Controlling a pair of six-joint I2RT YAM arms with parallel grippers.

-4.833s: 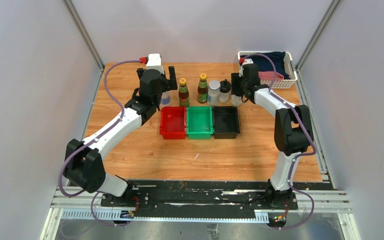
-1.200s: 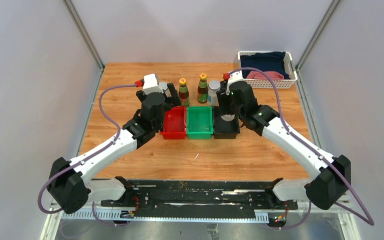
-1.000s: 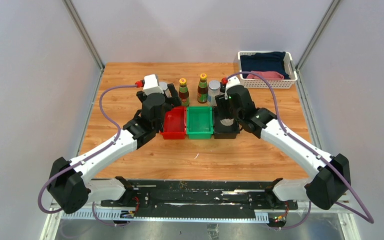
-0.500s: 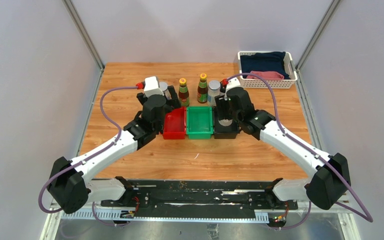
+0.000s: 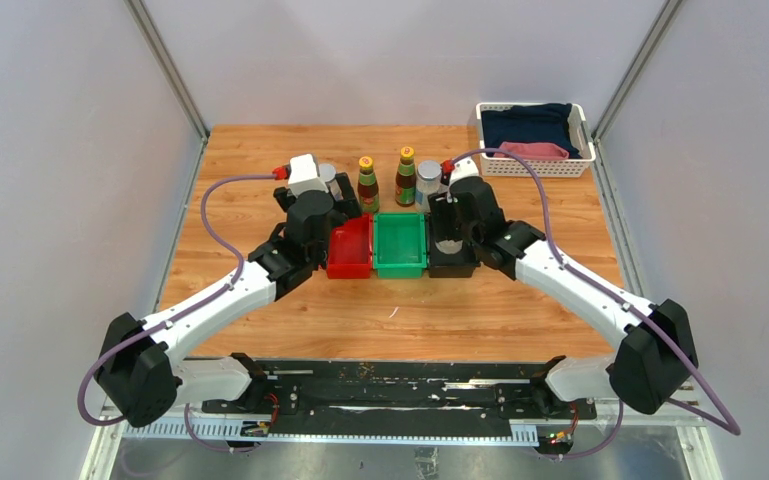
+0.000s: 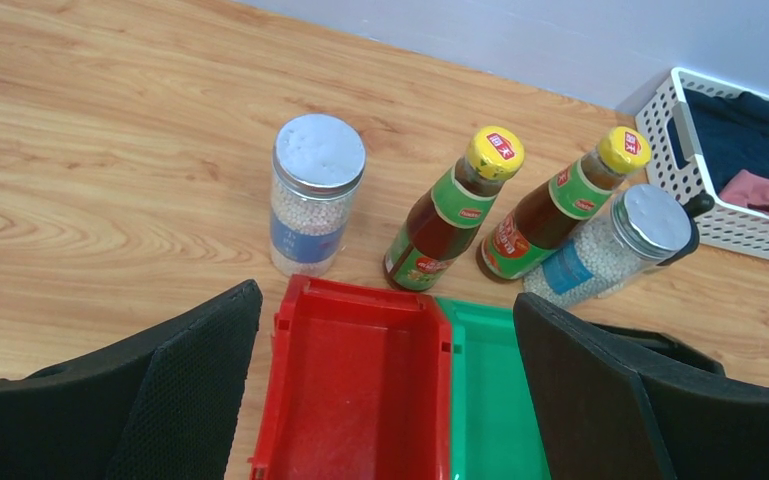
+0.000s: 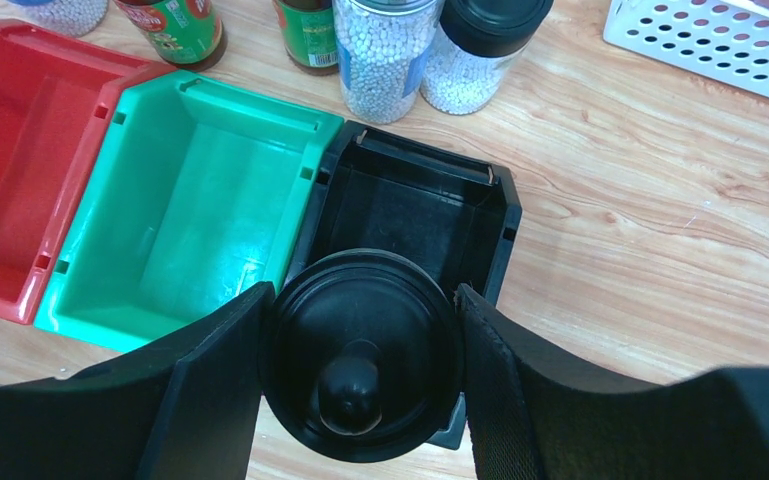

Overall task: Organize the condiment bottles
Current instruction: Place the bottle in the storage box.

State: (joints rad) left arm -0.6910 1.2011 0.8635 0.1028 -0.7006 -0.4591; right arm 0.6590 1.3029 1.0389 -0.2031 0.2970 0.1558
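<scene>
Top external view: the right tool [image 5: 449, 226] hangs over the black bin [image 5: 458, 263] and the left tool [image 5: 345, 200] over the far end of the red bin [image 5: 348, 256]. A green bin [image 5: 401, 250] lies between them, making three bins in one row on the surface [image 5: 250, 150], with one white basket [image 5: 535, 166] at the far right corner. Left wrist view: the left tool's fingers [image 6: 185, 385] stand wide apart with nothing between them. Beyond the bins stand two brown bottles [image 6: 450, 215], flanked by two silver-lidded jars [image 6: 317, 205]. Right wrist view: the right tool is closed on a black-capped bottle [image 7: 360, 360], upright above the near end of the black bin; whether its base has entered the bin cannot be told. A second black-capped bottle [image 7: 480, 40] stands behind that bin, touching a jar, which makes six bottles in all. The step in hand appears to be depositing the held bottle in the black bin. The next move probably calls for lowering it between the walls, then parting the fingers.
</scene>
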